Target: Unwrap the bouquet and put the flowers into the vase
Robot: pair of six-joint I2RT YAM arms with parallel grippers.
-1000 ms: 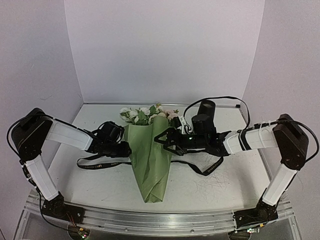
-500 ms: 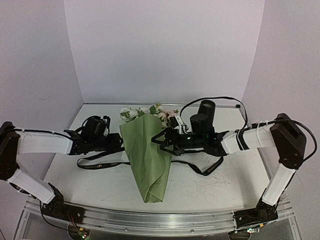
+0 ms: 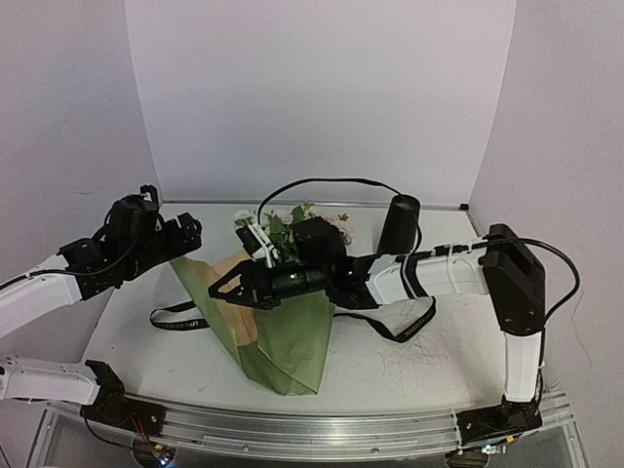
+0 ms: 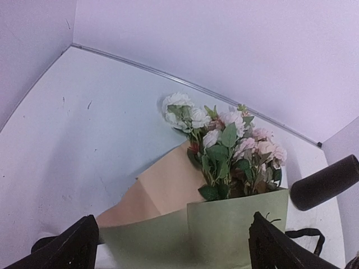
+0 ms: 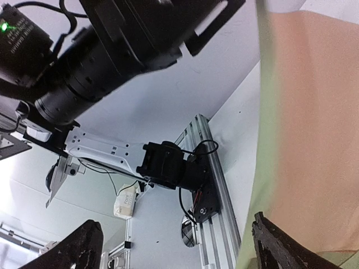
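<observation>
The bouquet [image 3: 288, 336] lies on the table, its green paper partly spread, with a tan inner flap [image 3: 234, 278] showing on the left. The flowers [image 3: 292, 226] [image 4: 227, 140], pink and white with green leaves, stick out at the far end of the paper. The black vase [image 3: 398, 224] [image 4: 325, 182] stands beside them to the right. My left gripper [image 3: 185, 234] [image 4: 171, 252] hangs open above the table, left of the bouquet, holding nothing. My right gripper [image 3: 222, 292] [image 5: 179, 249] reaches across the paper to its left side, jaws open, the paper's edge [image 5: 263, 168] by one finger.
A black ribbon lies loose on the table, one loop [image 3: 180, 317] left of the bouquet and one [image 3: 409, 327] to the right under the right arm. The aluminium rail [image 3: 292, 424] [image 5: 210, 190] runs along the near edge. White walls close in the back and sides.
The left arm has lifted and drawn back left, its jaws opening. The right arm has swept left over the bouquet. The paper's left side now lies unfolded, tan inside showing.
</observation>
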